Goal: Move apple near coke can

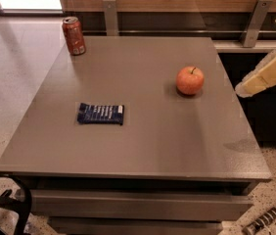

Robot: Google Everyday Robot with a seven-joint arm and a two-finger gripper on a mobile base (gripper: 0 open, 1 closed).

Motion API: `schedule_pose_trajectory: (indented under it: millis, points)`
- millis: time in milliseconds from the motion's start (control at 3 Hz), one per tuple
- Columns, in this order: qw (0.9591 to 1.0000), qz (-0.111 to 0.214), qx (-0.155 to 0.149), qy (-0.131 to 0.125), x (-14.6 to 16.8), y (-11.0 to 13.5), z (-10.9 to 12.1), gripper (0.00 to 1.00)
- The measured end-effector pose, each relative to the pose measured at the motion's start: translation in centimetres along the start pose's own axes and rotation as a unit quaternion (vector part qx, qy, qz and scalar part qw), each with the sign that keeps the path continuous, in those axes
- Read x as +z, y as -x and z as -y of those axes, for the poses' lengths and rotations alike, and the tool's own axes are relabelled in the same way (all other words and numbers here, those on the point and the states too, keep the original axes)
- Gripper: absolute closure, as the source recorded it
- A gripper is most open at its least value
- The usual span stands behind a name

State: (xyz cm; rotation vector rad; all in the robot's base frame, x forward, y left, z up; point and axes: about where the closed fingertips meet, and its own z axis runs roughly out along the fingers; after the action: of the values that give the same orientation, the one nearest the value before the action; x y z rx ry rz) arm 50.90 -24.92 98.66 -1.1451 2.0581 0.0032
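The apple (190, 80), orange-red with a short dark stem, sits on the grey table (143, 146) towards its right side. The coke can (74, 35), red-brown with a silver top, stands upright at the table's far left corner, well apart from the apple. My gripper (265, 76) shows as a cream-coloured part at the right edge of the camera view, off the table's right side, to the right of the apple and not touching it. It holds nothing that I can see.
A flat dark-blue snack wrapper (101, 113) lies left of the table's middle. A wooden wall with two metal brackets (110, 16) runs behind the table. A black object (6, 204) is at the lower left, by the table's front corner.
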Motion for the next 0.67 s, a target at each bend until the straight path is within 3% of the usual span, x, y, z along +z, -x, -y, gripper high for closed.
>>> schedule_pose_trajectory:
  millis: [333,667]
  points:
    - [0.9954,0.078,0.047,-0.031,2.8,0.2,2.9,0.0]
    - [0.9907,0.113,0.069,-0.031,4.9,0.4,4.1,0.0]
